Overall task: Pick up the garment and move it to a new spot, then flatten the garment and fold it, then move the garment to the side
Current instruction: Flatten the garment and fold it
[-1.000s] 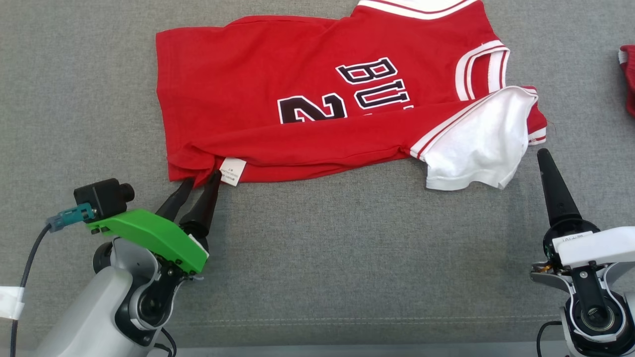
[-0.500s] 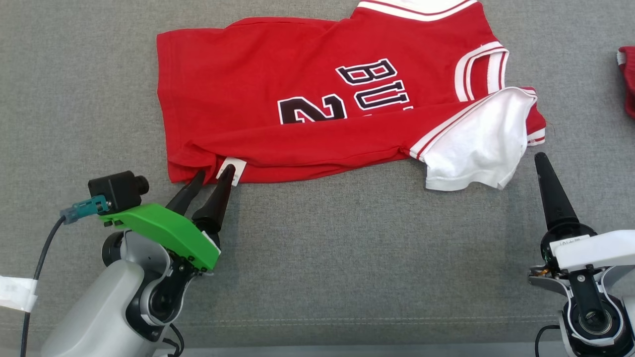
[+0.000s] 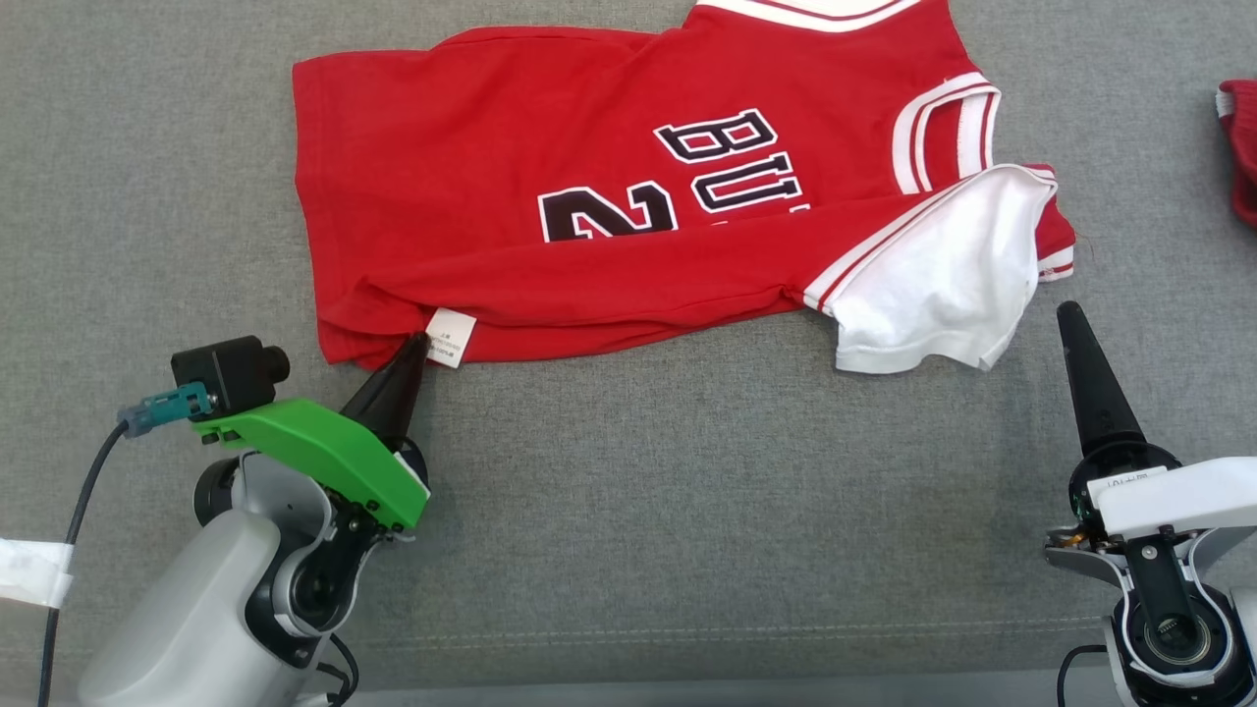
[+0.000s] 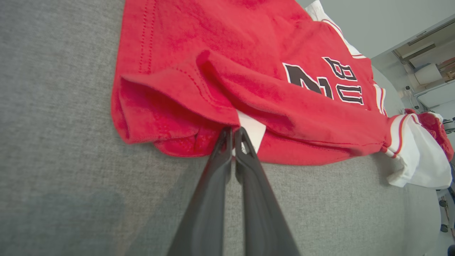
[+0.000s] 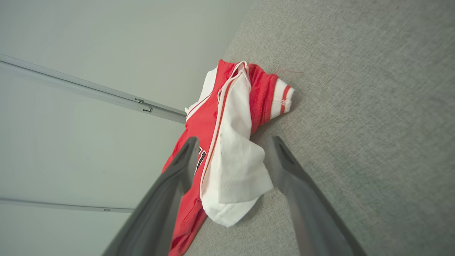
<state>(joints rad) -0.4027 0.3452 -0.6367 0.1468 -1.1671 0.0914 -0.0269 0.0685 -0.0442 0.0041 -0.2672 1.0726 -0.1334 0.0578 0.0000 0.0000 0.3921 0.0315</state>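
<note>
The garment (image 3: 550,187), a red jersey with black lettering and white trim, lies spread on the grey fabric surface (image 3: 638,491), its near long edge folded over. A white sleeve (image 3: 943,285) sticks out at its right end. My left gripper (image 3: 417,342) is shut on the garment (image 4: 249,64) at the lower left hem, right beside the white label (image 4: 254,129). My right gripper (image 3: 1068,319) is open and turned on edge, just right of the sleeve. In the right wrist view the sleeve (image 5: 234,160) lies ahead between the spread fingers of my right gripper (image 5: 234,139).
Another red cloth item (image 3: 1239,147) lies at the far right edge of the surface. A stitched seam (image 3: 687,628) runs along the surface near its front edge. Bare grey fabric stretches between my two arms.
My left gripper has closed on the hem beside the label; its fingers stood apart before. The whole view shifted slightly, so the camera moved. The right gripper has barely moved.
</note>
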